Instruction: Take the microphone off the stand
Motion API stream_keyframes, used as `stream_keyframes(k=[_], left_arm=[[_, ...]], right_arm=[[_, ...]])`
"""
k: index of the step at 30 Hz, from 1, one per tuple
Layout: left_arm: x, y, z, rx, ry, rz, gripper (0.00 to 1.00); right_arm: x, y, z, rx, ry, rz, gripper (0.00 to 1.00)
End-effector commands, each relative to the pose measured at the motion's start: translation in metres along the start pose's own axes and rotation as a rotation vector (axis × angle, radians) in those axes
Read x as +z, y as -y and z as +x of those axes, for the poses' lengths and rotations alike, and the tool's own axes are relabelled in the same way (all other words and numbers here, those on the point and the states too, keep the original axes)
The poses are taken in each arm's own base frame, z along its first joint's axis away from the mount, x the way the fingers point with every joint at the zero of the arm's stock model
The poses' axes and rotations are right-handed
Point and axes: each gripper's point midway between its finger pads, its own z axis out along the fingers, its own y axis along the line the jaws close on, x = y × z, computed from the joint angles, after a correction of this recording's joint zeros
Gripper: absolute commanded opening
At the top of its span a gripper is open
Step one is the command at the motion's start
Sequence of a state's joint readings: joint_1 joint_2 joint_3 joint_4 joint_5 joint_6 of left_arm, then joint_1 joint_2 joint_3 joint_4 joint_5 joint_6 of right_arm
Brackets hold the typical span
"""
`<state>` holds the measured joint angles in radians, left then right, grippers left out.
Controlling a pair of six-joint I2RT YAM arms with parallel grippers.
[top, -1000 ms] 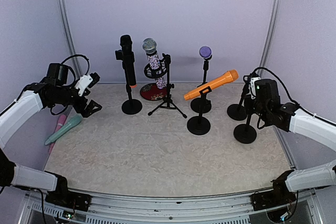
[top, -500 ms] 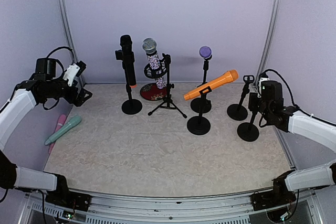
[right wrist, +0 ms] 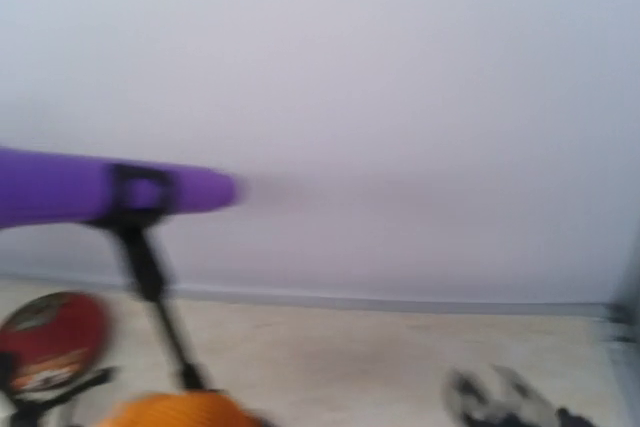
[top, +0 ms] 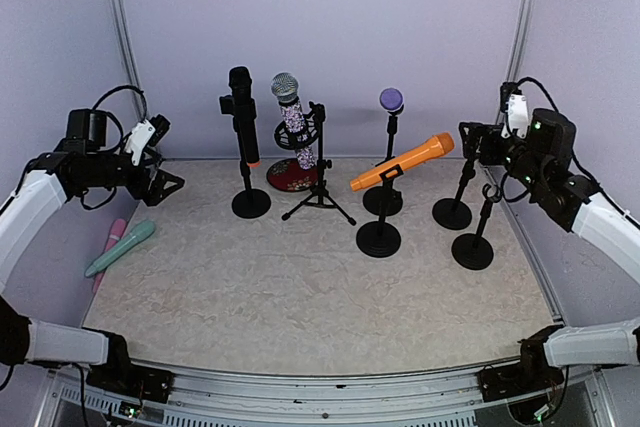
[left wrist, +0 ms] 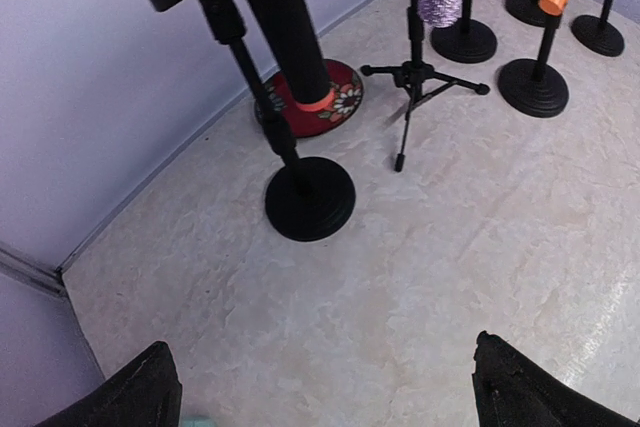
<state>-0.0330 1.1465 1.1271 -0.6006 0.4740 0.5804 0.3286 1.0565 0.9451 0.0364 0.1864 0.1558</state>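
Note:
Several microphones sit on stands at the back: a black one [top: 240, 112], a sparkly one [top: 290, 117] on a tripod, a purple one [top: 391, 100] and an orange one [top: 403, 162] lying tilted in its clip. My left gripper [top: 160, 182] hovers open at the far left, with nothing between its fingertips [left wrist: 520, 397]. The black microphone [left wrist: 290, 27] and its round base [left wrist: 310, 197] stand ahead of it. My right gripper [top: 478, 142] is raised at the right, level with the orange microphone's head, and its fingers look spread and empty. The right wrist view is blurred, showing the purple microphone [right wrist: 100, 190].
Two empty black stands [top: 452, 209] [top: 472, 245] are below my right gripper. A teal microphone [top: 120, 247] and a pink one [top: 108, 239] lie on the table at the left. A red round base [top: 290, 175] sits behind the tripod.
My right gripper let go of the front empty stand, opened, and rose up and back. The left gripper rose a little.

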Motion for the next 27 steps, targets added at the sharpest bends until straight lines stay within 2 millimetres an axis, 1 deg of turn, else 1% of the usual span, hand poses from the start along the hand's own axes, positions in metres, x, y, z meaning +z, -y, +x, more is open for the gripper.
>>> stream_keyframes(k=[1,3,6,8,10,13,15,22,24,27], left_arm=[[-0.009,0.048,0.000,0.074,0.038,0.185,0.99],[-0.012,0.061,0.002,0.084,0.044,0.242,0.99],[-0.007,0.070,0.009,0.074,0.028,0.286,0.99],[-0.005,0.077,0.016,0.081,0.008,0.310,0.99],[-0.002,0.084,0.020,0.090,-0.008,0.329,0.99],[0.000,0.091,0.023,0.107,-0.027,0.341,0.99],[0.002,0.095,0.025,0.121,-0.032,0.346,0.99],[0.009,0.099,0.025,0.143,-0.043,0.349,0.99],[0.011,0.100,0.026,0.148,-0.052,0.350,0.99],[0.014,0.102,0.028,0.156,-0.064,0.352,0.99]], right_arm=[[0.021,-0.041,0.001,0.046,-0.052,-0.224,1.00],[0.036,-0.049,0.008,0.062,-0.090,-0.252,1.00],[0.050,-0.057,0.017,0.076,-0.122,-0.282,1.00],[0.054,-0.063,0.022,0.087,-0.141,-0.312,1.00],[0.053,-0.069,0.026,0.106,-0.153,-0.350,1.00],[0.045,-0.080,0.028,0.139,-0.155,-0.419,1.00],[0.037,-0.084,0.030,0.164,-0.157,-0.454,0.97],[0.003,-0.085,0.036,0.246,-0.143,-0.490,0.87],[-0.004,-0.088,0.039,0.245,-0.146,-0.492,0.85],[-0.019,-0.095,0.036,0.244,-0.133,-0.519,0.83]])
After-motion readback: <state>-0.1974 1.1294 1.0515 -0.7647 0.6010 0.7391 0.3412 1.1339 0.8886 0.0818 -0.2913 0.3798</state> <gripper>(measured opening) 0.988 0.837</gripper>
